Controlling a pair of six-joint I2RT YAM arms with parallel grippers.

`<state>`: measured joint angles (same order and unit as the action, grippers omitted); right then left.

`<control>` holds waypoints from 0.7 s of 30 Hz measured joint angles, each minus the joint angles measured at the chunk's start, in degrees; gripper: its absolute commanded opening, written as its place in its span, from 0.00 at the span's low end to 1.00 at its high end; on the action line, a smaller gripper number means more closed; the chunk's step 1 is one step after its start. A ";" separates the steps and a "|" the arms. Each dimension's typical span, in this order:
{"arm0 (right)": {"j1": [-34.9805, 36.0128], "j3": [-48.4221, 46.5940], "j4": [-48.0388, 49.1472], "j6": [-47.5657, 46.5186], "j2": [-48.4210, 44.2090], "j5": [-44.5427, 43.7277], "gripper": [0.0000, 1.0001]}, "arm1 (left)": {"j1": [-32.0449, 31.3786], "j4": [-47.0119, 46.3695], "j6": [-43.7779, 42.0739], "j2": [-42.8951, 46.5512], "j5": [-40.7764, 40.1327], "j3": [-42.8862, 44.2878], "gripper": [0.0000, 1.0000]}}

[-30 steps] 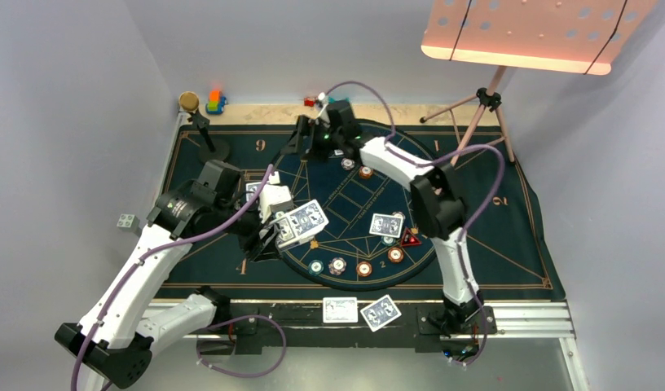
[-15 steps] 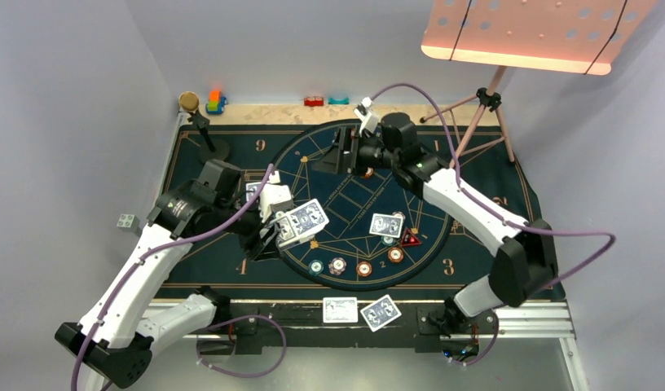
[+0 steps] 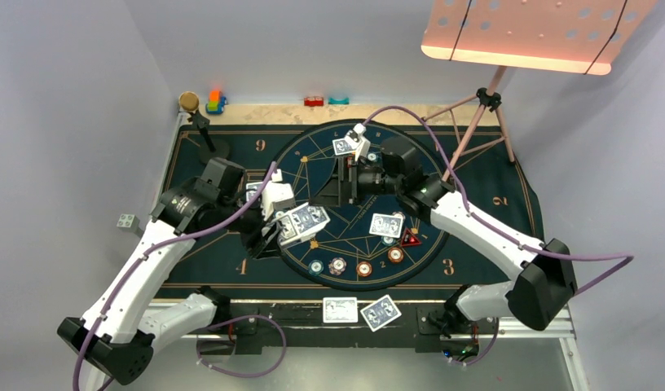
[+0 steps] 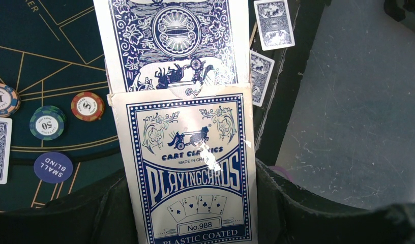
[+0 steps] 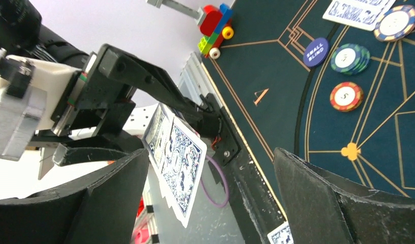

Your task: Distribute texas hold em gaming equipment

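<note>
Seen from above, the left gripper (image 3: 279, 234) is clamped on a card box (image 3: 303, 221) above the left-centre of the dark mat (image 3: 492, 236). Dealt cards (image 3: 386, 224) and chips (image 3: 337, 265) lie around the mat. The right gripper (image 3: 344, 175) hangs near the box, facing it. In the left wrist view, a top card (image 4: 170, 40) juts from the box's mouth. In the right wrist view, the right fingers (image 5: 322, 198) are spread wide and empty, with that card framed between them but well apart. The step appears to be drawing the next card. The next move calls for closing in and pinching only the jutting edge.
</note>
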<state>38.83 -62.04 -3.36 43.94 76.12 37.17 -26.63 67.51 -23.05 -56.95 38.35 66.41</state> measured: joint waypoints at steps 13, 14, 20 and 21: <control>3.67 2.56 4.48 2.32 1.18 1.66 0.98 | 0.00 -0.57 0.00 -0.87 0.00 0.00 0.00; 3.82 2.56 4.81 2.36 1.46 1.70 0.98 | 0.00 -0.57 0.02 -0.87 0.00 0.00 0.00; 4.31 2.56 5.09 2.43 3.13 2.05 0.79 | 0.00 -0.57 0.00 -0.87 0.00 0.02 0.00; 4.31 2.56 4.83 2.29 3.37 2.10 0.76 | 0.00 -0.55 0.00 -0.87 0.00 0.02 0.00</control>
<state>43.13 -59.48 1.48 46.24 79.48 39.27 -26.63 66.96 -23.05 -57.82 38.35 66.43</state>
